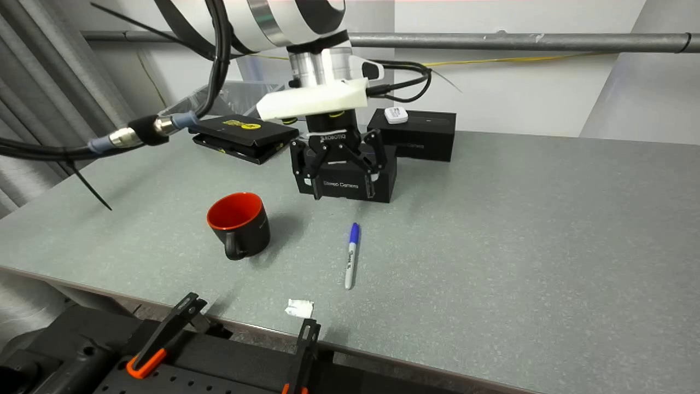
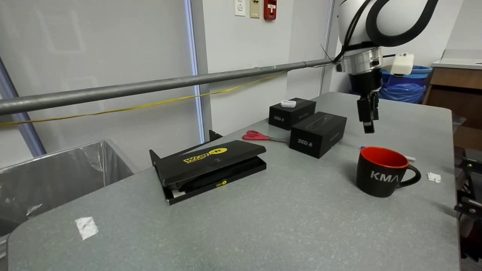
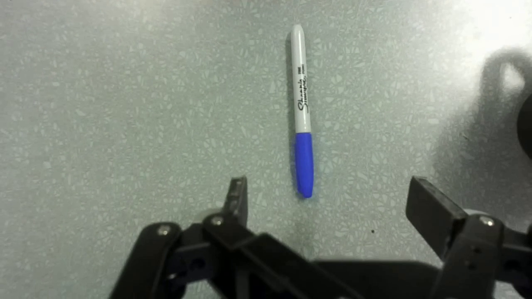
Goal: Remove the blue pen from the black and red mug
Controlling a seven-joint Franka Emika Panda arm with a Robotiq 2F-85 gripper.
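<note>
The blue pen (image 1: 351, 256) lies flat on the grey table, outside the mug. In the wrist view the pen (image 3: 302, 116) shows whole, blue cap end toward my fingers. In an exterior view the mug hides its middle, and the barrel end (image 2: 410, 158) shows. The black and red mug (image 1: 251, 235) stands upright beside the pen; it also shows in an exterior view (image 2: 376, 177) and at the wrist view's right edge (image 3: 526, 126). My gripper (image 1: 343, 194) is open and empty, above the table beyond the cap end. In the wrist view the fingers (image 3: 327, 182) are wide apart.
Black camera boxes (image 1: 350, 183) (image 1: 426, 131) stand behind the gripper. A black hinged box (image 2: 214, 165) and red scissors (image 2: 256, 136) lie farther along the table. White scraps (image 1: 299, 308) (image 2: 86, 227) lie on it. Clamps (image 1: 169, 328) sit at the front edge; a pipe (image 1: 492, 41) runs along the wall.
</note>
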